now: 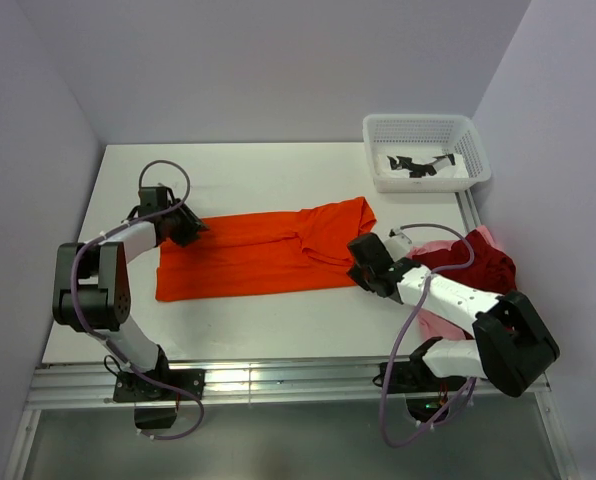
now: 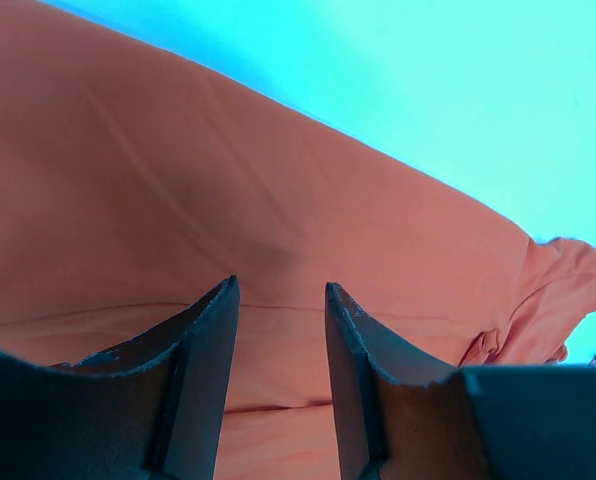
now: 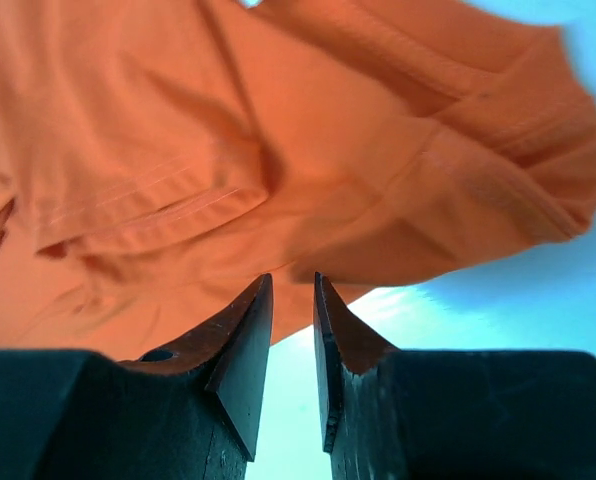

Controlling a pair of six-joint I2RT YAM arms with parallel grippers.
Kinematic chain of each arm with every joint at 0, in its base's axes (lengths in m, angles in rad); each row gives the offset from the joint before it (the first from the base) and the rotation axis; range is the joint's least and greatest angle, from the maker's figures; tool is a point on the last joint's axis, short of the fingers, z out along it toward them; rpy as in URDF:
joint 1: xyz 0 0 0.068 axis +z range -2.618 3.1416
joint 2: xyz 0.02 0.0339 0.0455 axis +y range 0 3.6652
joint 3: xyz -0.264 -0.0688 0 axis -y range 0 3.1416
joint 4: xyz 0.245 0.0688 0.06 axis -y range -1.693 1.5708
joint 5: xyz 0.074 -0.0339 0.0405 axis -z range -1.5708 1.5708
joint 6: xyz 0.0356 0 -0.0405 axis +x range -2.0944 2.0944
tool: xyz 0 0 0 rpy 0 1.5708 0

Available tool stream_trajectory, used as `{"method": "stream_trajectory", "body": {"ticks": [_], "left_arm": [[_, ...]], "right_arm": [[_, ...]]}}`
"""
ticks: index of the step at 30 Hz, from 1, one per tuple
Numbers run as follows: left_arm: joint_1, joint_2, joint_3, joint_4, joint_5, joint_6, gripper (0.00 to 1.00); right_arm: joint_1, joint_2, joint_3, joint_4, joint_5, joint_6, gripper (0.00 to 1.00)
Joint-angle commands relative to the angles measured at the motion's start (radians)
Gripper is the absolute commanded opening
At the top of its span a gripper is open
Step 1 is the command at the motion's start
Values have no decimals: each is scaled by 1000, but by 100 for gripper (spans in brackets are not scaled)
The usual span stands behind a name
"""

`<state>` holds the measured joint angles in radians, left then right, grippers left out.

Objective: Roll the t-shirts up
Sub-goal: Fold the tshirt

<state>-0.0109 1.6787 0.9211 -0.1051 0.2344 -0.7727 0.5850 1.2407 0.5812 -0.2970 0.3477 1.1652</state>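
The bright orange t-shirt (image 1: 263, 250) lies spread flat across the middle of the table, its right end folded and rumpled. My left gripper (image 1: 188, 228) is at the shirt's far left corner, open, its fingers over the fabric (image 2: 278, 200) with nothing between them. My right gripper (image 1: 361, 262) is just off the shirt's right edge, jaws slightly apart and empty, tips at the folded hem (image 3: 308, 200). The dark red t-shirt (image 1: 478, 262) and the pale pink t-shirt (image 1: 440, 322) lie bunched at the table's right edge, partly under my right arm.
A white lattice basket (image 1: 426, 150) with black and white items inside stands at the back right corner. Walls close in on the left, back and right. The table's front edge runs along a metal rail (image 1: 278, 372).
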Motion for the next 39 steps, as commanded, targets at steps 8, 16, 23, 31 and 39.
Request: {"method": "stream_trajectory", "body": {"ticks": [8,16,23,31,39], "left_arm": [[83,19,-36,74,-10,-19,44],[146,62,-53,85,-27,-19,44],[239,92,-145,186,55,-71,41],[292,43,-283,288,106,-115,39],[243,-103,-396,239,71,-125,38]], "right_arm": [[-4,150,92,-111,143,140,24],[-47,241,108,-33,105,120,16],[-88,321,196,19,93,50,0],[-126,538,474,-17,65,-82,0],[-169,701,663,15,-22,-180,0]]}}
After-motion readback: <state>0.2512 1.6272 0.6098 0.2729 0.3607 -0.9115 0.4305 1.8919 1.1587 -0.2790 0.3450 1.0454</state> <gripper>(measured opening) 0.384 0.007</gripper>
